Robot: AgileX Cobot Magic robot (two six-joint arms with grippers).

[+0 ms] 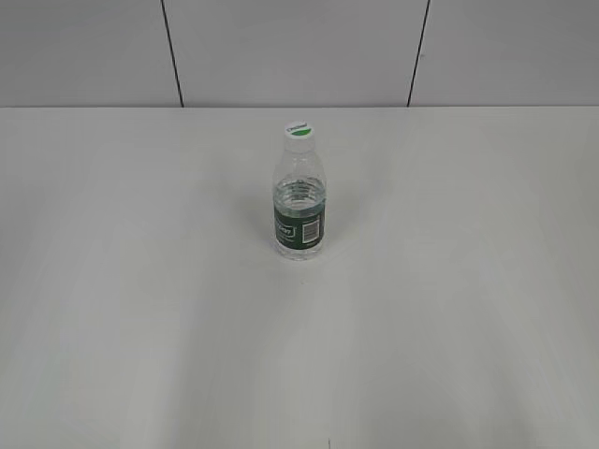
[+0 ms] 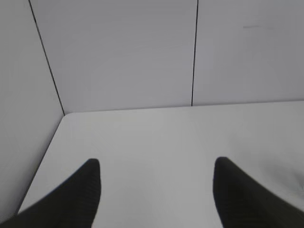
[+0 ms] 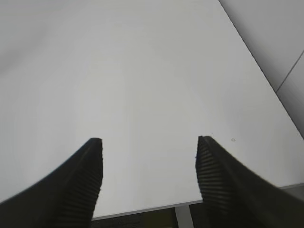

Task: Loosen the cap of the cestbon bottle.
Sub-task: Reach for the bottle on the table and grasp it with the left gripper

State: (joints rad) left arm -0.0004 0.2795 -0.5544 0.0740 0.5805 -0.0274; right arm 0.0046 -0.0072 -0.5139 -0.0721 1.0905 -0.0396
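Note:
The cestbon bottle [image 1: 299, 204] stands upright near the middle of the white table, clear and ribbed, with a dark green label and a white barcode panel. Its white cap [image 1: 299, 130] with a green half-circle mark is on top. Neither gripper shows in the exterior view. My left gripper [image 2: 156, 164] is open and empty over bare table near the table's far left corner. My right gripper [image 3: 149, 142] is open and empty over bare table near an edge. The bottle shows in neither wrist view.
The white table [image 1: 140, 281] meets a grey panelled wall [image 1: 299, 47] at the back. The left wrist view shows the table's left edge [image 2: 45, 156] and the wall. The right wrist view shows a table edge [image 3: 142, 209] and a leg below.

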